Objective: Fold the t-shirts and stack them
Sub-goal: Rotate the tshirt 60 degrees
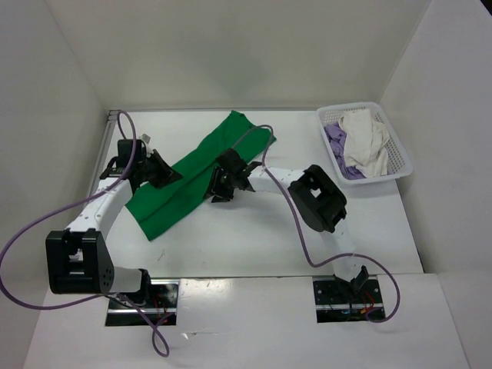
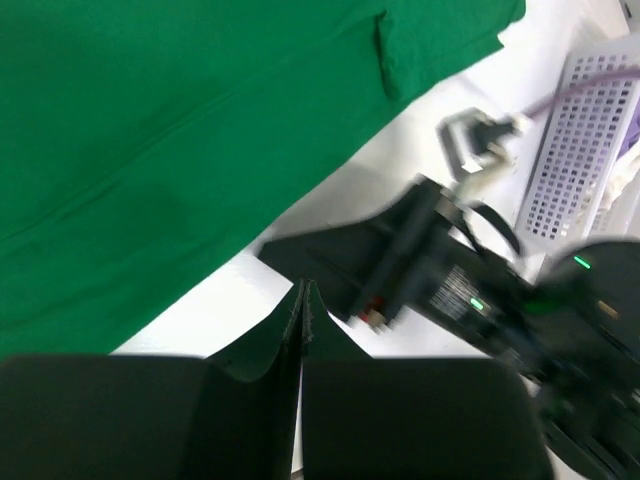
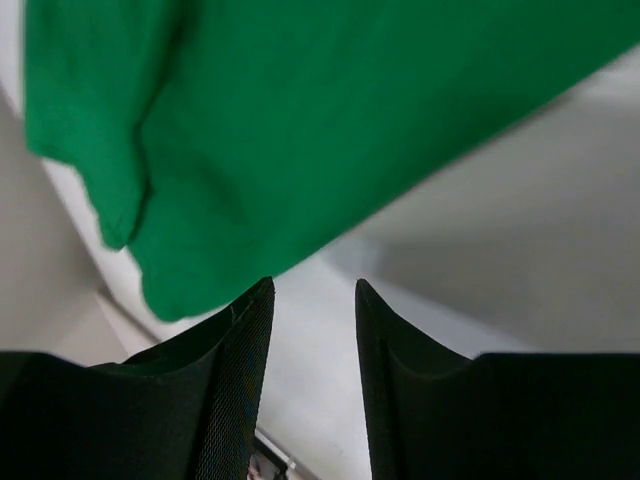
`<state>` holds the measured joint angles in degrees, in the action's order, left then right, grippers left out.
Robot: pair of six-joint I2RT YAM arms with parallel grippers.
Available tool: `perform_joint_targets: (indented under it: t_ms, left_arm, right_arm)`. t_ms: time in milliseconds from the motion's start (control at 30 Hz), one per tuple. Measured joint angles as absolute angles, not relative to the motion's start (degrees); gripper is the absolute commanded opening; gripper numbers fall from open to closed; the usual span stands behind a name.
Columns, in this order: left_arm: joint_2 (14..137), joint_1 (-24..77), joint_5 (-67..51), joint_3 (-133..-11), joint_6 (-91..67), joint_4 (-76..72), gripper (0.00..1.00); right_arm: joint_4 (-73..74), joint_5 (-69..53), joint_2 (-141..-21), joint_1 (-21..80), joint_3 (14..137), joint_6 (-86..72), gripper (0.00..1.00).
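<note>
From above, the green t-shirt lies flat on the table as a long folded band running from 7 o'clock up to 1 o'clock. That narrow shape suggests the lengthwise fold is made and the crosswise folds are not yet done. The left gripper sits at the band's 9 o'clock edge and the right gripper at its 3 o'clock edge, so the two flank the cloth, probably so that each can work its own side. Neither lifts any fabric. At 2 o'clock the white mesh basket holds the white t-shirt bunched over the lavender t-shirt, both unfolded and well apart from the work, likely waiting their turn. In the left wrist view the green cloth fills the 10 o'clock half. The two fingers meet tip to tip over bare table just beside its hem, so the jaws are closed on nothing. The right arm shows blurred at 3 o'clock, with the basket beyond it. In the right wrist view the jaws stand apart with only table showing between them. The shirt's long straight edge lies just off the fingertips, near but not pinched, so the cloth rests under its own weight.
</note>
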<state>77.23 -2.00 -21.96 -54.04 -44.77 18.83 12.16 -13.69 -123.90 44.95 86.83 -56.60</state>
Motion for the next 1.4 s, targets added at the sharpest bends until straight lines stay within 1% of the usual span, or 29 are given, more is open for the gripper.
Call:
perform_joint_targets:
  t_ms: [67,133,167,233,267,300,367,500,533,600,633,767,800,833,867,900,933,1000,1100,1133,1233,1267,1333,1400]
  left_arm:
    - [77.23,-1.1,-21.91,-54.04,-44.77,18.76,0.0]
    - [77.28,-0.32,-21.82,-54.04,-44.77,18.7,0.0]
    - [77.32,0.12,-21.74,-54.04,-44.77,18.59,0.0]
    - [77.6,0.82,-21.61,-54.04,-44.75,18.33,0.01]
    - [77.91,1.39,-21.41,-54.04,-44.77,18.22,0.01]
    - [78.28,1.76,-21.23,-54.06,-44.77,18.04,0.03]
    - [79.46,2.63,-21.06,-54.33,-44.71,18.0,0.05]
    - [82.5,3.75,-20.64,-56.34,-43.57,17.96,0.15]
    - [82.98,3.84,-20.53,-56.82,-43.4,17.91,0.21]
    - [83.99,3.86,-20.16,-57.95,-43.2,17.85,0.27]
    - [84.58,3.86,-20.03,-58.43,-43.16,17.63,0.32]
    - [87.29,4.1,-19.46,-60.05,-43.03,16.38,0.39]
    - [88.18,4.27,-19.25,-60.53,-43.03,16.23,0.39]
    - [88.99,4.56,-19.03,-60.9,-43.03,16.19,0.41]
    - [89.8,4.84,-18.76,-61.25,-43.03,16.1,0.41]
    - [90.5,5.19,-18.57,-61.41,-43.03,15.9,0.42]
    - [91.0,5.48,-18.41,-61.45,-43.05,15.81,0.42]
    - [91.79,6.07,-18.17,-61.47,-42.92,15.94,0.42]
    - [91.66,6.94,-17.61,-60.45,-42.0,16.14,0.42]
    - [91.42,7.07,-17.23,-59.55,-41.87,16.36,0.44]
    - [89.84,7.44,-15.4,-55.51,-40.75,18.13,0.5]
    - [88.92,7.44,-14.52,-53.84,-40.64,19.35,0.54]
    - [87.33,7.44,-12.88,-51.59,-40.62,20.8,0.55]
    - [85.49,7.44,-11.11,-49.52,-40.75,21.61,0.55]
  right_arm:
    - [11.77,-14.09,-126.5,44.91,87.85,-58.22,0.38]
    - [11.25,-13.74,-128.38,44.8,90.54,-58.72,0.35]
    - [11.14,-13.54,-129.08,44.77,91.5,-58.87,0.28]
    - [11.2,-12.8,-130.28,44.71,92.9,-58.81,0.17]
    - [11.22,-12.58,-130.69,44.4,93.34,-58.76,0.05]
    - [11.27,-12.51,-130.89,44.31,93.47,-58.33,0.0]
    - [11.62,-12.91,-131.0,43.81,93.56,-57.91,0.0]
    - [12.86,-15.38,-129.67,40.45,91.85,-52.53,0.0]
    - [14.06,-16.36,-128.9,38.94,91.07,-50.04,0.0]
    - [17.39,-18.92,-127.48,34.98,89.86,-44.34,0.0]
    - [19.03,-20.01,-126.78,32.91,89.14,-41.5,0.0]
    - [24.38,-23.7,-124.73,25.76,86.96,-32.56,0.0]
    - [25.39,-24.36,-124.6,24.67,86.94,-31.09,0.0]
    - [26.11,-24.75,-124.44,23.97,86.87,-29.69,0.02]
    - [26.55,-24.8,-124.14,23.73,86.67,-28.58,0.08]
    - [26.96,-24.56,-123.81,23.73,86.41,-27.57,0.28]
    - [27.22,-24.88,-123.35,23.73,85.97,-27.07,0.34]
    - [27.94,-24.14,-121.89,23.73,85.08,-26.06,0.41]
    - [28.75,-23.03,-119.37,23.62,82.74,-26.2,0.48]
    - [28.77,-22.46,-118.13,23.55,81.25,-26.59,0.49]
    - [27.68,-21.87,-111.87,23.66,73.49,-29.8,0.5]
    - [27.07,-21.56,-108.77,23.9,69.47,-31.4,0.5]
    - [26.04,-21.32,-104.38,25.52,63.99,-34.39,0.5]
    - [24.4,-21.21,-100.31,29.65,58.5,-38.85,0.51]
